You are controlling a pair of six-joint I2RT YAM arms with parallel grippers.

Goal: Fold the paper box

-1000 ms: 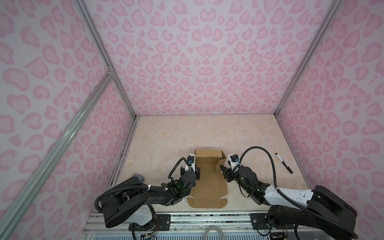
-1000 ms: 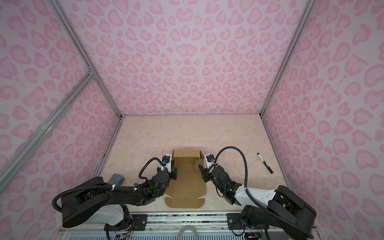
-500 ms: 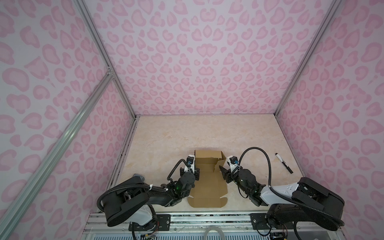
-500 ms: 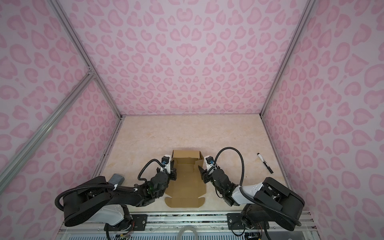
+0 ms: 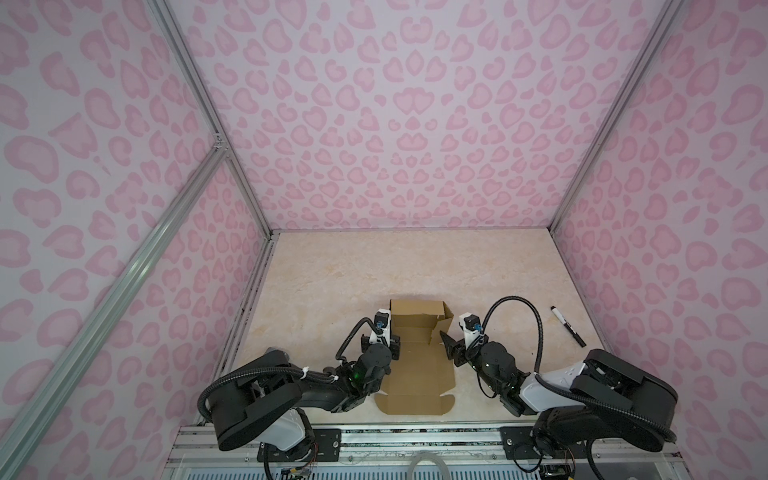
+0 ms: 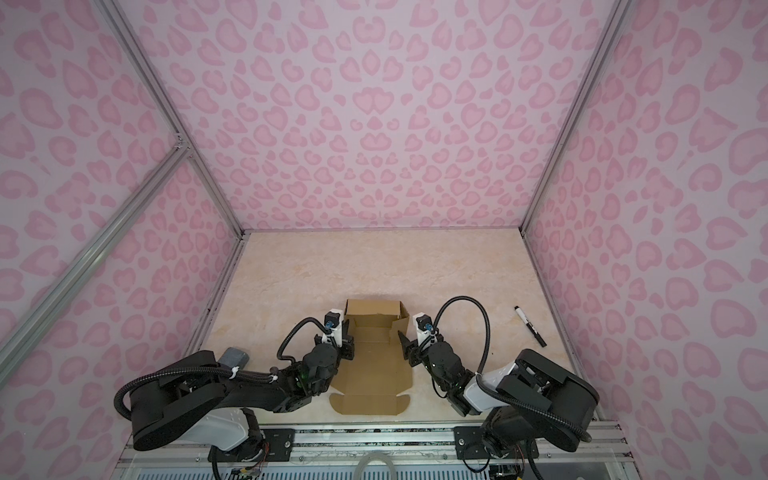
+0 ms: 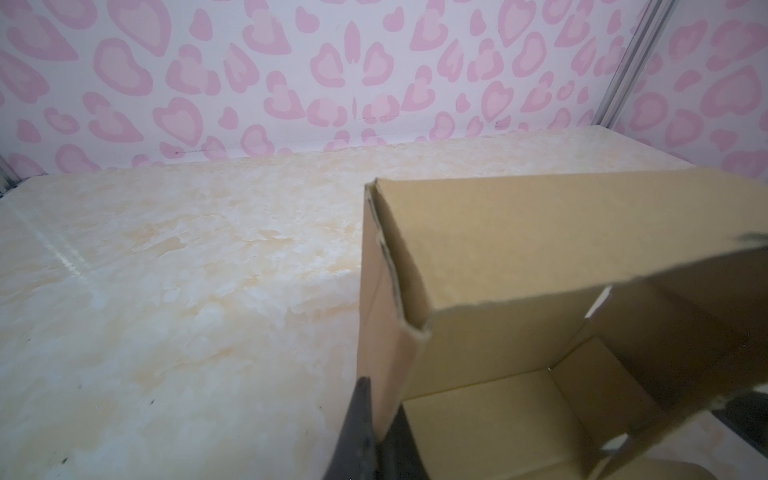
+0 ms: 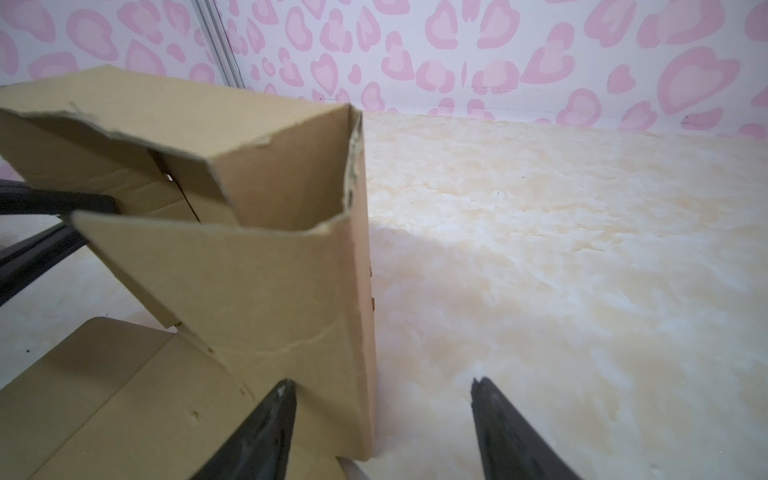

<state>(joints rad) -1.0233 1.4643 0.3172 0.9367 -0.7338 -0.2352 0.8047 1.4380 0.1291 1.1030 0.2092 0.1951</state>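
Brown corrugated-cardboard paper box (image 5: 417, 365) half-folded, lower centre of top views. L gripper (image 7: 376, 409) pinching its left wall. R gripper (image 8: 382, 384) spread wide, right wall's edge btwn fingers.

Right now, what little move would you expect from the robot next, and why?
Probably close the right gripper on the right wall of the paper box. That wall sits between its open jaws and seems to lean, while the left gripper is shut on the left wall.
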